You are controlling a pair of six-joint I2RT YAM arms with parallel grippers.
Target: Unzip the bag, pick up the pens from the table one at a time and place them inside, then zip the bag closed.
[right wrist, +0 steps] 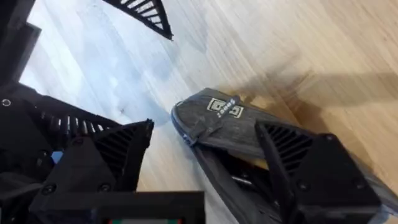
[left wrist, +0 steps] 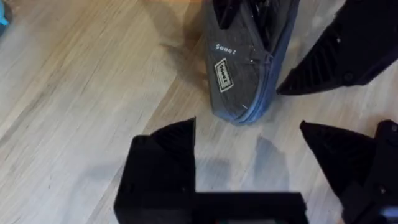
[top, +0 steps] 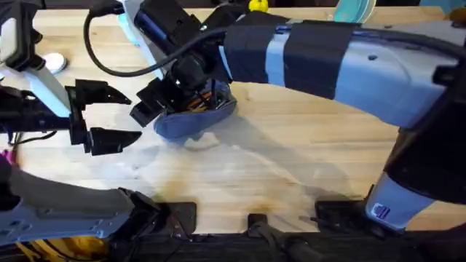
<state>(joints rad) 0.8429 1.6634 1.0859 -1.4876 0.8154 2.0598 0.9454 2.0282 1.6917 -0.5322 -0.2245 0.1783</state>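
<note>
The blue-grey bag [top: 191, 122] lies unzipped on the table [top: 291, 182] left of centre, and orange and dark pens [top: 202, 100] show inside its opening. My right gripper [top: 169, 109] reaches across from the right and is open astride the bag's near end. In the right wrist view the right gripper [right wrist: 204, 127] has one finger over the bag's [right wrist: 230, 118] open inside and the other outside above the wood. My left gripper [top: 120, 116] stands open just left of the bag, holding nothing. In the left wrist view the left gripper [left wrist: 249, 124] faces the labelled end of the bag [left wrist: 239, 74].
A white object [top: 54, 64] lies at the far left, with a bit of pink [top: 6, 156] at the left edge. A yellow thing [top: 258, 6] and a teal thing [top: 353, 11] sit along the back edge. Bare wood stretches across the middle and right.
</note>
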